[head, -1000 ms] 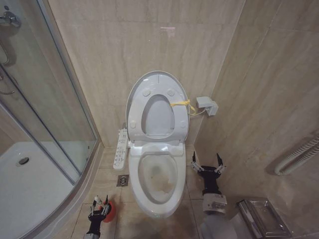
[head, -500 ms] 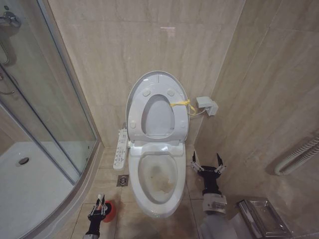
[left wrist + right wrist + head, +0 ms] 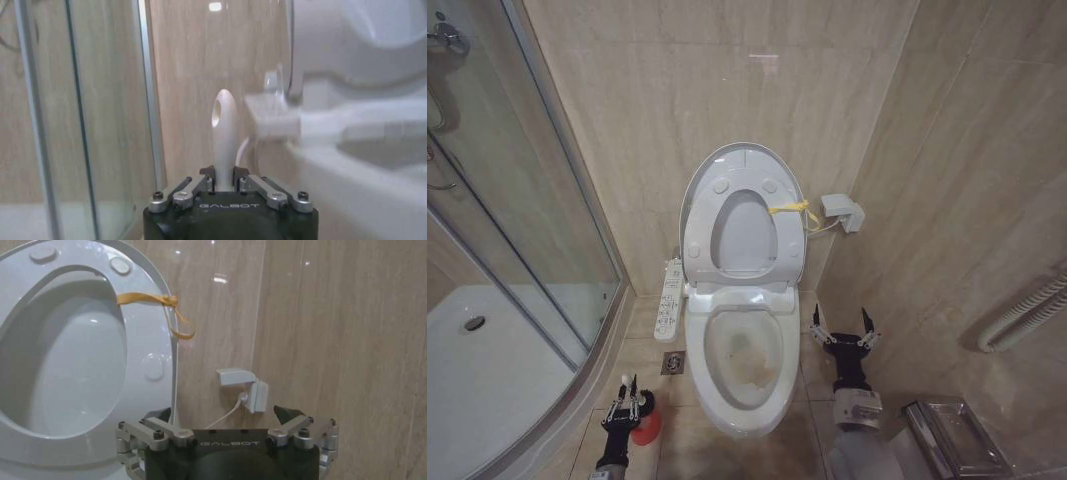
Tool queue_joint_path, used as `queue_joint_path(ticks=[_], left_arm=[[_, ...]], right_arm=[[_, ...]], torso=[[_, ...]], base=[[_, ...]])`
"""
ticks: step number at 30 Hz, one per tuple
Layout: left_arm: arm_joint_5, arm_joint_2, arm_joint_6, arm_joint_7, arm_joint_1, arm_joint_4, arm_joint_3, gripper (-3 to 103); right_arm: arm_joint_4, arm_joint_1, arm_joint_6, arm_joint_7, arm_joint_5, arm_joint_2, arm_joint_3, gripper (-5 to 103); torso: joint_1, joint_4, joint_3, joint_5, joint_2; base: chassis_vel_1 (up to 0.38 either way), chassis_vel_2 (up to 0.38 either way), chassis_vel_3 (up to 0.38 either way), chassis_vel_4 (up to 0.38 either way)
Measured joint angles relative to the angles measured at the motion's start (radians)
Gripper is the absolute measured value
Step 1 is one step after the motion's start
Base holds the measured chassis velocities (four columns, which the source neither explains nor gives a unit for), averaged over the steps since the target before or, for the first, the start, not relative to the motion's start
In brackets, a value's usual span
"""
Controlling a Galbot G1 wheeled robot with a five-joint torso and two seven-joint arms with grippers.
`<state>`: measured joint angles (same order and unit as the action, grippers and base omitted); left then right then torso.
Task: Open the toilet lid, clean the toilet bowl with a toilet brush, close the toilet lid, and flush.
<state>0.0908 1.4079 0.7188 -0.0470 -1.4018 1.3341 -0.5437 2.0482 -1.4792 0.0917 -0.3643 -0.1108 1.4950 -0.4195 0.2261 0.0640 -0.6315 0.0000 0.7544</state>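
Note:
The toilet lid (image 3: 743, 156) stands raised against the back wall, with the ring seat (image 3: 777, 245) up in front of it and a yellow tie (image 3: 151, 299) at their edge. Below lies the open toilet bowl (image 3: 727, 388), brown stains inside. My left gripper (image 3: 625, 399) is low above the floor left of the bowl, beside the red cup holder (image 3: 650, 428). It is shut on the toilet brush (image 3: 223, 131) by its slim white handle; the bristle head is visible. My right gripper (image 3: 844, 334) hovers open to the right of the bowl, holding nothing.
A white button panel (image 3: 669, 298) runs along the bowl's left side, with a floor drain (image 3: 673, 362) near it. The glass shower door (image 3: 537, 220) and white shower tray (image 3: 487, 380) close off the left. A wall socket (image 3: 841, 211), a hose (image 3: 1027, 312) and a metal box (image 3: 952, 436) are on the right.
My left gripper has risen a little with the brush handle, away from the red holder. The right arm, lid and seat have not moved.

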Motion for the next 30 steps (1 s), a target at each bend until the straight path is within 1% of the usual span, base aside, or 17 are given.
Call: queue_joint_path(ticks=[2, 3, 4, 6, 8, 9, 12, 14, 16, 17, 20, 21, 24, 26, 29, 30], left_arm=[[0.001, -0.002, -0.010, -0.006, -0.034, 0.069, 0.003, 18], [-0.003, -0.004, -0.015, -0.007, -0.067, 0.132, 0.007, 18], [-0.003, -0.004, -0.015, -0.007, -0.067, 0.132, 0.007, 18], [-0.013, -0.007, -0.018, -0.007, -0.108, 0.203, 0.011, 18], [-0.028, -0.016, -0.022, -0.007, -0.173, 0.310, 0.016, 18], [-0.028, -0.016, -0.022, -0.007, -0.173, 0.310, 0.016, 18], [-0.035, -0.038, -0.023, -0.005, -0.252, 0.446, 0.030, 18], [-0.036, -0.042, -0.023, -0.005, -0.264, 0.468, 0.033, 18], [-0.037, -0.056, -0.025, -0.003, -0.301, 0.553, 0.048, 18], [-0.037, -0.056, -0.025, -0.003, -0.301, 0.553, 0.048, 18], [-0.037, -0.077, -0.040, 0.003, -0.328, 0.642, 0.068, 18], [-0.037, -0.077, -0.040, 0.003, -0.328, 0.642, 0.068, 18], [-0.031, -0.112, -0.062, 0.018, -0.329, 0.702, 0.083, 18], [-0.027, -0.120, -0.068, 0.021, -0.325, 0.711, 0.087, 18], [0.009, -0.155, -0.105, 0.045, -0.293, 0.748, 0.118, 18], [0.009, -0.155, -0.105, 0.045, -0.293, 0.748, 0.118, 18]], right_arm=[[0.000, 0.000, 0.000, 0.000, 0.000, 0.000, 0.000, 100], [0.000, 0.000, 0.000, 0.000, 0.000, 0.000, 0.000, 100], [0.000, 0.000, 0.000, 0.000, 0.000, 0.000, 0.000, 100], [0.000, 0.000, 0.000, 0.000, 0.000, 0.000, 0.000, 100], [0.000, 0.000, 0.000, 0.000, 0.000, 0.000, 0.000, 100], [0.000, 0.000, 0.000, 0.000, 0.000, 0.000, 0.000, 100], [0.000, 0.000, 0.000, 0.000, 0.000, 0.000, 0.000, 100], [0.000, 0.000, 0.000, 0.000, 0.000, 0.000, 0.000, 100], [0.000, 0.000, 0.000, 0.000, 0.000, 0.000, 0.000, 100], [0.000, 0.000, 0.000, 0.000, 0.000, 0.000, 0.000, 100], [0.000, 0.000, 0.000, 0.000, 0.000, 0.000, 0.000, 100], [0.000, 0.000, 0.000, 0.000, 0.000, 0.000, 0.000, 100], [0.000, 0.000, 0.000, 0.000, 0.000, 0.000, 0.000, 100], [0.000, 0.000, 0.000, 0.000, 0.000, 0.000, 0.000, 100], [0.000, 0.000, 0.000, 0.000, 0.000, 0.000, 0.000, 100], [0.000, 0.000, 0.000, 0.000, 0.000, 0.000, 0.000, 100]], torso=[[0.000, 0.0001, 0.000, 0.0002, 0.000], [0.000, 0.0002, 0.000, 0.0000, 0.000], [0.000, 0.0002, 0.000, 0.0000, 0.000], [0.000, 0.0001, 0.000, 0.0001, 0.000], [0.000, 0.0000, 0.000, -0.0001, 0.000], [0.000, 0.0000, 0.000, -0.0001, 0.000], [0.000, 0.0000, 0.000, 0.0001, 0.000], [0.000, 0.0000, 0.000, 0.0000, 0.000], [0.000, 0.0001, 0.000, 0.0001, 0.000], [0.000, 0.0001, 0.000, 0.0001, 0.000], [0.000, 0.0001, 0.000, 0.0001, 0.000], [0.000, 0.0001, 0.000, 0.0001, 0.000], [0.000, -0.0001, 0.000, 0.0000, 0.000], [0.000, 0.0001, 0.000, 0.0000, 0.000], [0.000, 0.0001, 0.000, 0.0000, 0.000], [0.000, 0.0001, 0.000, 0.0000, 0.000]], base=[[0.000, 0.000, 0.000, 0.000], [0.000, 0.000, 0.000, 0.000], [0.000, 0.000, 0.000, 0.000], [0.000, 0.000, 0.000, 0.000], [0.000, 0.000, 0.000, 0.000], [0.000, 0.000, 0.000, 0.000], [0.000, 0.000, 0.000, 0.000], [0.000, 0.000, 0.000, 0.000], [0.000, 0.000, 0.000, 0.000], [0.000, 0.000, 0.000, 0.000], [0.000, 0.000, 0.000, 0.000], [0.000, 0.000, 0.000, 0.000], [-0.017, 0.013, 0.006, -0.022], [-0.050, 0.040, 0.038, -0.065], [-0.051, 0.048, 0.056, -0.050], [-0.053, 0.061, 0.065, -0.031]])
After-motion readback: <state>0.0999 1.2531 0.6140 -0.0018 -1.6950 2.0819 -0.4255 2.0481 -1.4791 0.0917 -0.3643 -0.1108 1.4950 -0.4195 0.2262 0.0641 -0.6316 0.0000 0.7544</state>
